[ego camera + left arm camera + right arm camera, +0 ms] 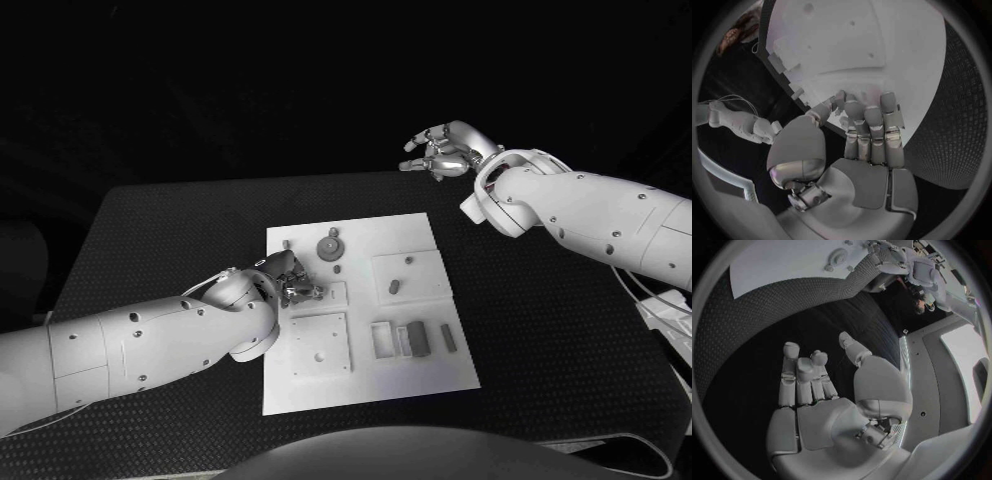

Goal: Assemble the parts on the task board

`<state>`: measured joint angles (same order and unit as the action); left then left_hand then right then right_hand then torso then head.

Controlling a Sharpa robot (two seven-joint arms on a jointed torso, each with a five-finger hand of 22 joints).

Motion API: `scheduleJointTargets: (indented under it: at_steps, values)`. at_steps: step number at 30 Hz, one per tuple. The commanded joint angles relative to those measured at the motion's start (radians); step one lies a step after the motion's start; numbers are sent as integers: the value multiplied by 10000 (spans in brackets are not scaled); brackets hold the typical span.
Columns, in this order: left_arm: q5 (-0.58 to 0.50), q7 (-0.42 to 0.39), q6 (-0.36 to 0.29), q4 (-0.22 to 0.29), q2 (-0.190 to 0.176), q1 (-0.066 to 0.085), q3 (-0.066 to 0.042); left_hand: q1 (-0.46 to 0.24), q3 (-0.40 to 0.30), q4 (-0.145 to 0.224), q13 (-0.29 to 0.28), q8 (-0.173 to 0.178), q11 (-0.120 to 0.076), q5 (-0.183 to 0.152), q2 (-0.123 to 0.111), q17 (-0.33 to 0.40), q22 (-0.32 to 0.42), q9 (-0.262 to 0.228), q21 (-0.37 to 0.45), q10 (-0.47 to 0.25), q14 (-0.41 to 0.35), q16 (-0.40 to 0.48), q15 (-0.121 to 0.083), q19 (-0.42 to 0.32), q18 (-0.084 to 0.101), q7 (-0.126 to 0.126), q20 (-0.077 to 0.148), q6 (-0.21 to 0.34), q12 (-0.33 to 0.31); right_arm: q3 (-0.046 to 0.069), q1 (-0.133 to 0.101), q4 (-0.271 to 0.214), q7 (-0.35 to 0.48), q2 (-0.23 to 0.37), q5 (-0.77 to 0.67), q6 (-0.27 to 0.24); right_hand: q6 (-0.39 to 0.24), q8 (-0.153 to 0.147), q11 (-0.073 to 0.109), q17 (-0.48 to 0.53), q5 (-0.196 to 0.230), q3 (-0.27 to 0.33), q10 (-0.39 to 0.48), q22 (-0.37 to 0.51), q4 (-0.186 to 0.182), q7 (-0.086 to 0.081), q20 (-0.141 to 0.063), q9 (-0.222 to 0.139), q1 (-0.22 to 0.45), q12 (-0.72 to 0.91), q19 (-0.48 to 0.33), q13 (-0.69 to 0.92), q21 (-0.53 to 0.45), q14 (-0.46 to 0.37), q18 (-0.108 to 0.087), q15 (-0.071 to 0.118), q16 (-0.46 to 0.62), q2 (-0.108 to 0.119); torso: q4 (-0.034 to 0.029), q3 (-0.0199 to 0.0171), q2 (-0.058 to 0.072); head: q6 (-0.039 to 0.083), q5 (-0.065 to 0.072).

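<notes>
Two robot hands are at work over the black worktop [173,220], and we see them well apart from each other. We find the left robot hand [286,280] low over the middle of the white task board's left side, its fingers curled down toward the board beside a small square recess [320,297]. We cannot tell from any view whether it pinches a part; in the left wrist view the fingers [870,120] lie close together, bent over the board's white surface [879,50], with nothing plainly between them.

We see the right robot hand [444,150] raised beyond the far edge of the worktop, away from the board, its fingers loosely apart and holding nothing. In the right wrist view the palm [826,415] faces the plain dark area beyond the worktop.

On the board we note a round geared part [332,247] near the far left, just beyond the left robot hand, a small dark part [395,286] on a raised square in the middle, and a dark rectangular block [417,339] with a slim piece [449,339] beside it toward the near right.
</notes>
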<state>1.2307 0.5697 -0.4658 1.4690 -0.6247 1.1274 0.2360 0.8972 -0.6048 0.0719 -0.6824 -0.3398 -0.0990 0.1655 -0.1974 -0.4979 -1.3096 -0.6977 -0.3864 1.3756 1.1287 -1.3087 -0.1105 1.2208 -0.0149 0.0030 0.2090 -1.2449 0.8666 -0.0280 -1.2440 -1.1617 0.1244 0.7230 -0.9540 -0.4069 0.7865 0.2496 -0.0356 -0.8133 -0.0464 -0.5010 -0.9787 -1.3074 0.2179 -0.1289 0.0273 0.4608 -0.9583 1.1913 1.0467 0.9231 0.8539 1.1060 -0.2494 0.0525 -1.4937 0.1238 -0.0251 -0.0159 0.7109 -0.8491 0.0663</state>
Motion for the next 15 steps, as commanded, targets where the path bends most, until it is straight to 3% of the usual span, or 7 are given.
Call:
scheduleJointTargets:
  at_steps: [1,15]
  values:
    - [-140,-244,123,104,69,-37,18,61,-5,-57,-16,-25,-71,66,-63,-18,-212,13,5,29,40,-43,-50,29,-85,-31,34,-48,45,4,3,-5,60,-9,0,116,455,-35,-216,8,-39,-2,696,-185,-34,-407,-29,-16,97,38,-32,-13,-50,-86,-124,-15,40,-4,1,4,-2,7,12]
    - [-140,-272,133,216,0,-33,-23,-45,50,-208,-28,-54,-72,64,-227,-23,-207,26,-11,22,35,-56,-46,30,-83,-32,29,-46,59,4,3,8,64,-15,0,123,452,-35,-217,9,-40,-1,697,-186,-38,-407,-29,-18,104,40,-33,-16,-51,-87,-124,-16,40,-1,-4,5,-1,-11,15]
